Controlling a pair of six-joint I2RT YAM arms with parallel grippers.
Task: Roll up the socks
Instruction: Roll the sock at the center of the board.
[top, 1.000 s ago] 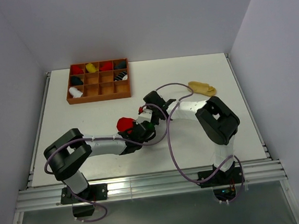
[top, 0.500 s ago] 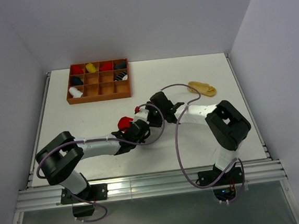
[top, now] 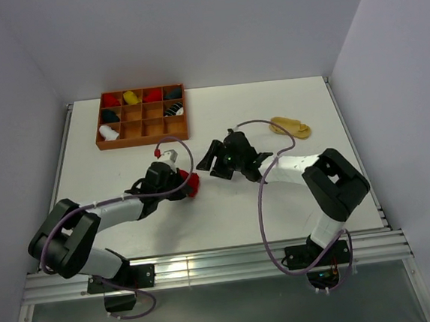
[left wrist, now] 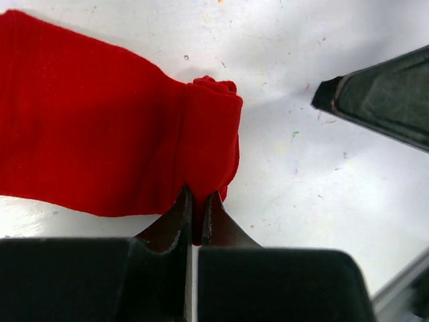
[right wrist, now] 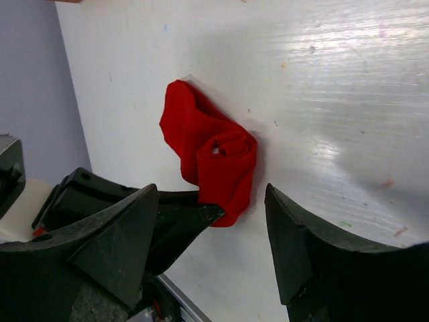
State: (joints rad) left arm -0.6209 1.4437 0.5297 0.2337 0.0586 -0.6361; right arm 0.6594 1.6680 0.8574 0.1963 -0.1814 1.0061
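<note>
Red sock lies on the white table, with one end rolled into a tight coil.

Left claw: jaws closed almost together, pinching the near edge of the coil. In its wrist view the flat, unrolled length runs off to this claw's left.

Right claw: jaws spread wide, gripping nothing. The coil sits just ahead of it, between the lines of its two fingers but apart from both, with the spiral end facing this claw.

From above, the two claws face each other. The sock is at the left claw's tips, and a strip of table separates it from the right claw.

Tan-yellow sock lies flat, well behind the right claw near the table's far right, and nothing touches it.

Brown wooden tray stands well beyond the left claw at the far left. A white sock rests in its nearest left compartment. Small red, yellow and dark bundles fill others.
</note>
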